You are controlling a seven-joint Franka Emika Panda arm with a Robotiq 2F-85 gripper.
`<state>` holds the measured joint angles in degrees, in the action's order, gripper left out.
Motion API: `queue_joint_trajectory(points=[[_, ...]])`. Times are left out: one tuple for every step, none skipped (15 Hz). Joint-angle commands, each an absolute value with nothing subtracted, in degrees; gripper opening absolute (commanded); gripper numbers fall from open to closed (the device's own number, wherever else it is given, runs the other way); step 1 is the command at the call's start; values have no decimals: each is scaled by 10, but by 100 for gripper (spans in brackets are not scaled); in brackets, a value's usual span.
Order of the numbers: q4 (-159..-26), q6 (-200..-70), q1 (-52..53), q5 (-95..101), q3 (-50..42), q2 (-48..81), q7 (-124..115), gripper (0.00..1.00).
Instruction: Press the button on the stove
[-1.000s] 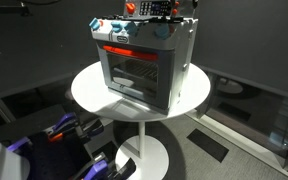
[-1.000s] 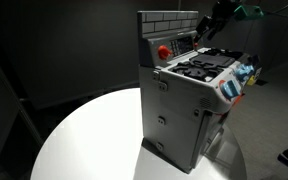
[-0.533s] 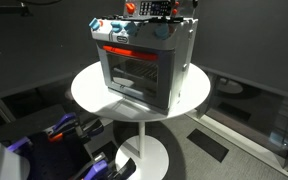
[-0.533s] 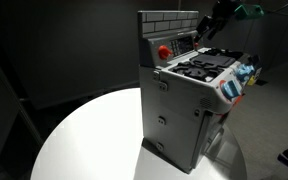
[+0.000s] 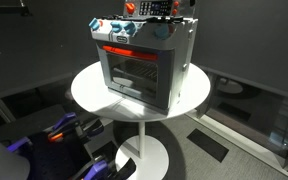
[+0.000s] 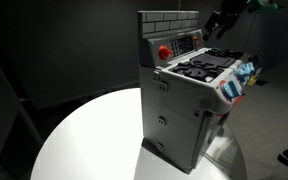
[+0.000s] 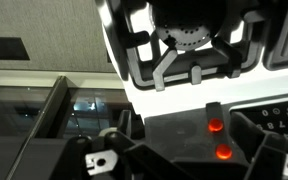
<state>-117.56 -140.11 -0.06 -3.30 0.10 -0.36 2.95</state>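
The grey toy stove (image 5: pixel 142 62) stands on a round white table (image 5: pixel 92 92), with its red bar handle and glass door facing the camera. In an exterior view, the stove (image 6: pixel 189 100) has a round red button (image 6: pixel 164 50) on its brick-patterned back panel. My gripper (image 6: pixel 219 22) hangs in the air above the burners, to the right of the panel and apart from it; it looks open and empty. The wrist view shows the black burner grates (image 7: pixel 184 45), two glowing red spots (image 7: pixel 216 127) on a dark grey surface, and my gripper (image 7: pixel 212 112).
The table (image 6: pixel 84 140) is bare white around the stove. Pale blue knobs and red parts (image 6: pixel 239 80) line the stove's front edge. A dark floor and a glass partition (image 5: pixel 264 110) surround the pedestal table. Purple and black equipment (image 5: pixel 69 130) sits low at the left.
My gripper has drawn back from the stove's back panel, moving up and to the right in an exterior view. The stove has not moved.
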Motion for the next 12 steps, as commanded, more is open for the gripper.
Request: queue_joint_trajectory(points=[[-1199, -1343, -6, -66, -8, -44, 58, 100], [-1203, -1321, -6, -71, -11, -53, 61, 100], [-1207, -1299, -6, -71, -14, -62, 62, 100], [-1210, -1278, -7, -68, -16, -70, 63, 100], [-1213, -1254, -7, -64, -19, -80, 62, 100], [-1216, -1231, -7, -63, -21, -90, 62, 100], [-1218, -1204, -8, -60, -23, -101, 60, 100], [-1219, -1179, -8, -59, -25, -110, 59, 100], [-1219, -1150, -8, -54, -26, -120, 52, 100], [-1219, -1124, -9, -51, -27, -131, 47, 100], [-1219, -1101, -10, -47, -28, -141, 43, 100], [-1219, -1081, -12, -37, -27, -150, 36, 100]])
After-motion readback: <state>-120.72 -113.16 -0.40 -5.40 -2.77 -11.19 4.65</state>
